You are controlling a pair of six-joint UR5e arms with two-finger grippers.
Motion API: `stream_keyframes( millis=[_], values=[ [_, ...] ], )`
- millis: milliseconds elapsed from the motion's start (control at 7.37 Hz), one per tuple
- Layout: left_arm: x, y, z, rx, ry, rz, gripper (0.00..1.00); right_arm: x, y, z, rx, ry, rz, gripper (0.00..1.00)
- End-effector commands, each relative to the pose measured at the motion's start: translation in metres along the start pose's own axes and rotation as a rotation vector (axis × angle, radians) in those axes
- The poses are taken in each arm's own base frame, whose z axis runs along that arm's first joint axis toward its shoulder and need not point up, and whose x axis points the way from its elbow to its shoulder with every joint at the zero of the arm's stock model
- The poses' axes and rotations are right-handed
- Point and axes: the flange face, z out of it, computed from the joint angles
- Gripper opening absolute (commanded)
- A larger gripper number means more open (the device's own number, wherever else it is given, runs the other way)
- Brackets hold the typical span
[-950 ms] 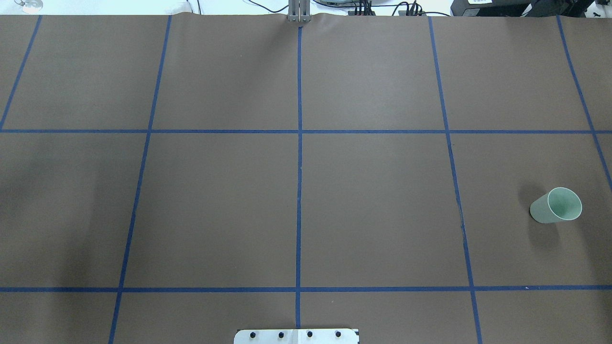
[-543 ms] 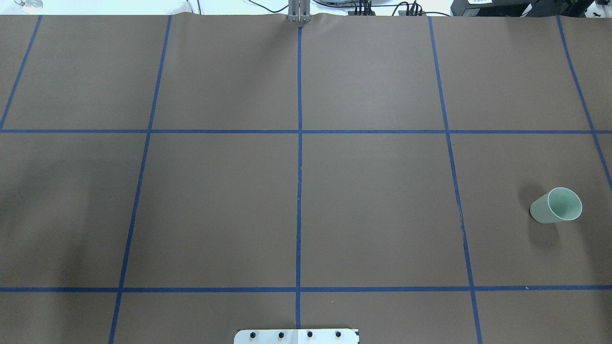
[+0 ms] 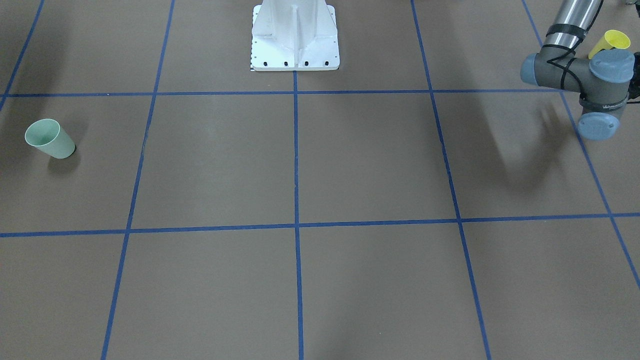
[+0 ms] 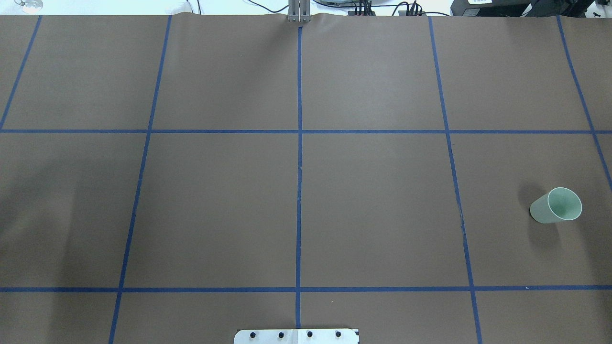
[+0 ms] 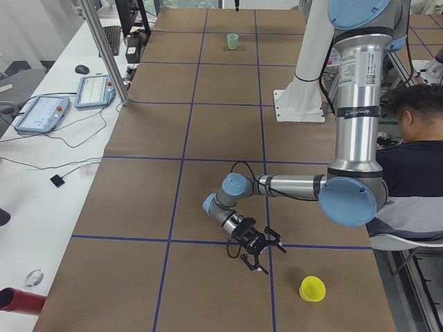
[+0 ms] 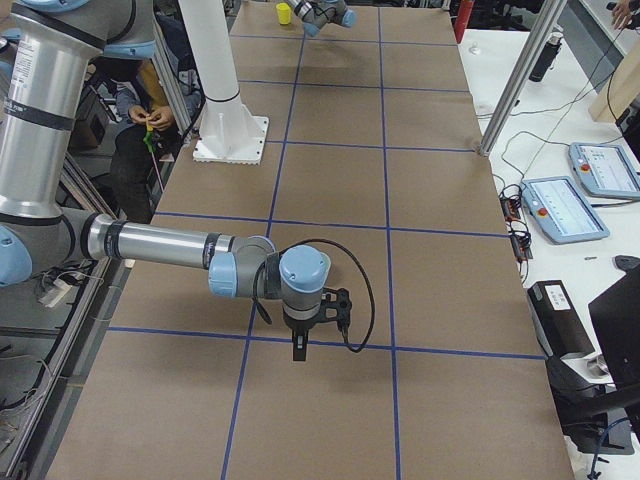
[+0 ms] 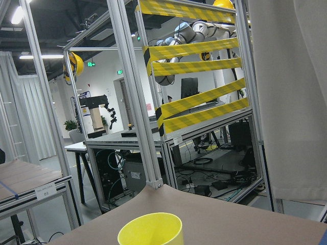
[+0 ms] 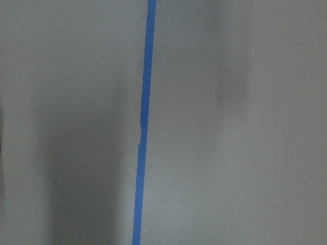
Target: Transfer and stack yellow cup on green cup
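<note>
**Yellow tumbler not yet grasped, green tumbler at the far end**

On a brown paper-covered worktop [image 4: 373,200] gridded with blue tape: small bright yellow plastic tumbler [image 5: 312,289], upright and mouth up, far out on the left-arm side of the white robot base pedestal [image 5: 300,104]. Near it but apart, low over the paper, left pincer [image 5: 257,257]; wide open. Far out on the pedestal's opposite side, upright: small pale mint-green plastic tumbler [image 4: 556,205]. On that same side, pointing down, right pincer [image 6: 299,350]; likewise wide open, gap to the green tumbler unclear.

Likely trouble ahead:
- Tipping the light yellow tumbler with an off-centre or too-low approach.
- Slipping on smooth tapered walls.
- Dropping it in a long carry or pincer-to-pincer exchange past the pedestal.
- Toppling the green tumbler with a misaligned lowering.
</note>
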Motion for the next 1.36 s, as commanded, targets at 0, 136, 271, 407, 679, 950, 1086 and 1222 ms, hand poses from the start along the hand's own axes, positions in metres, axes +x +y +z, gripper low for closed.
stream_keyframes(
  millis=[0,136,271,407,679,950,1086,1222],
  values=[
    [0.016,0.019,0.024,-0.023,-0.030,-0.081,1.00,0.000,0.000,0.000,0.000,0.000,0.000,1.00],
    [0.023,0.023,0.038,-0.024,-0.037,-0.100,1.00,0.000,0.000,0.000,0.000,0.000,0.000,1.00],
    [0.029,0.030,0.054,-0.036,-0.060,-0.113,1.00,0.000,0.000,0.000,0.000,0.000,0.000,1.00],
    [0.037,0.034,0.081,-0.026,-0.100,-0.141,1.00,-0.001,0.000,0.000,0.000,0.000,-0.002,1.00],
    [0.033,0.029,0.121,-0.038,-0.212,-0.172,1.00,-0.002,-0.001,-0.002,0.005,0.000,-0.007,1.00],
    [0.034,0.030,0.153,-0.036,-0.307,-0.192,1.00,-0.002,-0.002,-0.002,0.028,0.001,-0.026,1.00],
    [0.032,0.033,0.154,-0.053,-0.339,-0.196,1.00,-0.002,-0.002,-0.002,0.028,0.001,-0.028,1.00],
    [0.031,0.034,0.154,-0.058,-0.346,-0.196,1.00,-0.002,-0.001,-0.001,0.027,0.001,-0.027,1.00]
  ],
)
